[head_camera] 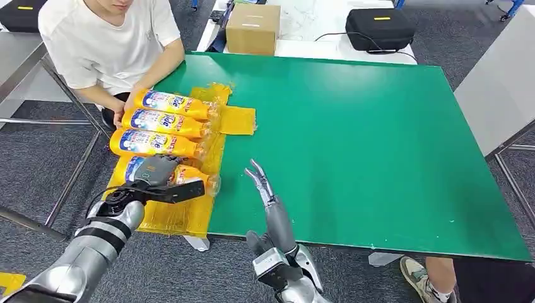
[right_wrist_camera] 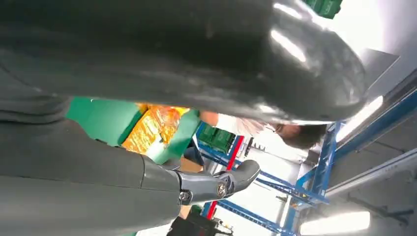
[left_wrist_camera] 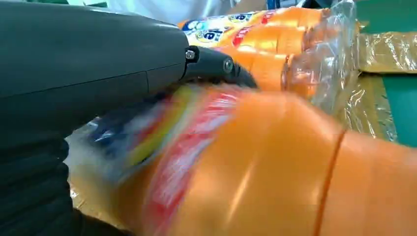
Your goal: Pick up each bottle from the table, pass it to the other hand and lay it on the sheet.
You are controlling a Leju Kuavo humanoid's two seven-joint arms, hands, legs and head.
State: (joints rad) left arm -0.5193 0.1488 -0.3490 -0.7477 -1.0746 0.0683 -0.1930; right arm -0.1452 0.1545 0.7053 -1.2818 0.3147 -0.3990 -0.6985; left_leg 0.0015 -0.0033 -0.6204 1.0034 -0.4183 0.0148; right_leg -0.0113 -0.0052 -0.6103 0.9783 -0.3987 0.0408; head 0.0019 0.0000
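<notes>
Head view: left hand [head_camera: 165, 183] fingers [head_camera: 189, 190] lie over nearest bottle [head_camera: 192, 175] on sheet [head_camera: 183, 218].

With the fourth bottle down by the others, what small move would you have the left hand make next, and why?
Probably open the left hand and lift away: the fourth bottle already lies on the yellow sheet beside three others, the right hand is empty, and no bottle shows elsewhere on the green table.

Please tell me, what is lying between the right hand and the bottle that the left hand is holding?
In the head view, only bare green table and the yellow sheet's edge separate the right hand from the bottle under the left hand.
</notes>
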